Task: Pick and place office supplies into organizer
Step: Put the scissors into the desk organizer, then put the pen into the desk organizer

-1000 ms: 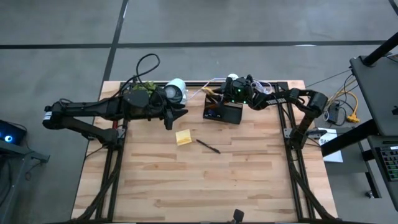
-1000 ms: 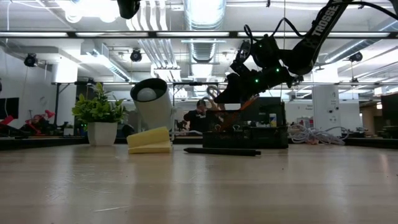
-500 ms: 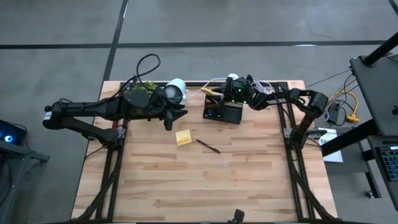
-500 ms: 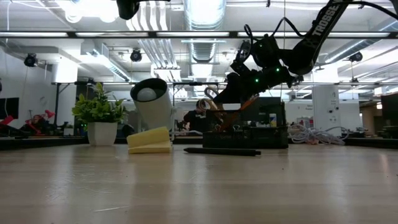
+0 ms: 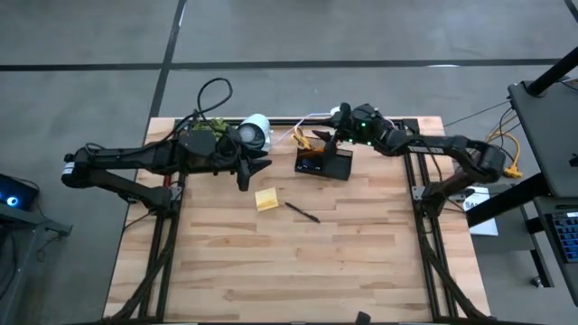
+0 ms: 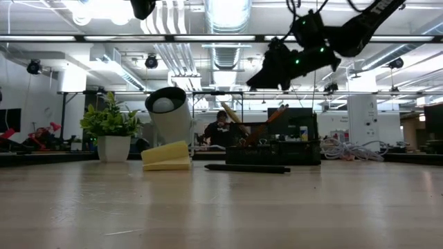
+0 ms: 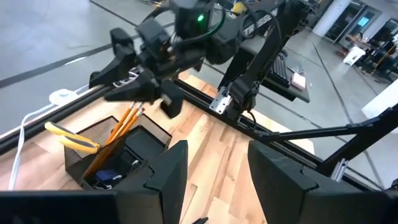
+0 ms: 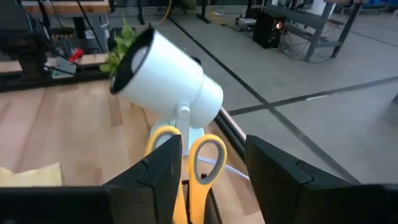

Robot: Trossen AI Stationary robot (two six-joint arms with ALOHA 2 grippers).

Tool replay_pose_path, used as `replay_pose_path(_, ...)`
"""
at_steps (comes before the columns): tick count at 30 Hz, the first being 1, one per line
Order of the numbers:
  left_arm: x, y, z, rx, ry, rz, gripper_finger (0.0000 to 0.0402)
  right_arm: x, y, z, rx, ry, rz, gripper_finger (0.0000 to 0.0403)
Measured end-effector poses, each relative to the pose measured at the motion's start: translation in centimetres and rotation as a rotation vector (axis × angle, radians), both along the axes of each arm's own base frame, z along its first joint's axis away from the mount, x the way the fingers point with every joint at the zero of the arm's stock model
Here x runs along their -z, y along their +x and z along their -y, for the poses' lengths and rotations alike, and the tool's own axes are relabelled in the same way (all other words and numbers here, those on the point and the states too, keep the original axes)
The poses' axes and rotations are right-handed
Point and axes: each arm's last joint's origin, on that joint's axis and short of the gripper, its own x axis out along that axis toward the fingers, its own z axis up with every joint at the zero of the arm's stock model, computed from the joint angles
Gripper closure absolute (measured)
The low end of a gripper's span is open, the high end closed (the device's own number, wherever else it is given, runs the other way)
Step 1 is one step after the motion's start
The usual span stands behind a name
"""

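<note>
Right gripper [image 5: 332,134]: fingers apart, holding nothing — it hangs in the air above the back of the organizer [image 5: 323,162].
Right gripper, seen from the table edge [image 6: 257,79]: clear of the organizer [image 6: 273,151], with open air between its tips and the handles sticking up below.
Scissors [image 8: 186,163]: yellow handles standing up out of the organizer's back section, directly under the right gripper's spread fingers [image 8: 283,176].
Pencils [image 7: 118,134]: orange, leaning in the same back section beside the scissors [image 7: 71,138].
Blue piece [image 7: 106,177]: lying in a front compartment of the organizer [image 7: 118,155].
Black pen [image 5: 302,212]: flat on the table [image 5: 271,271], in front of the organizer and apart from it.
Sticky-note pad [image 5: 266,199]: yellow, on the table just beside the pen, on its side toward the left gripper.
Left gripper [image 5: 262,167]: fingers apart and empty — held to the side of the organizer, near the pad.
White lamp-like device [image 5: 256,132]: behind the left gripper, off to the organizer's side.
Potted plant [image 6: 109,131]: beyond the white device, farther from the organizer.
</note>
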Motion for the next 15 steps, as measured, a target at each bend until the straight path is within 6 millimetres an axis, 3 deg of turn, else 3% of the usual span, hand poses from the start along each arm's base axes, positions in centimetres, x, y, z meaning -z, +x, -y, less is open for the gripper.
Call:
replay_pose_path(7,0.0,0.0,0.0,0.013,0.048,-0.012,0.0249,-3.6,-2.2,-1.6,0.019,-0.016,0.043,0.0239)
replay_pose_path(15,0.0,0.0,0.0,0.019,0.069,-0.018,0.0249,-7.0,-4.4,-3.7,0.027,0.085,0.169,0.0234)
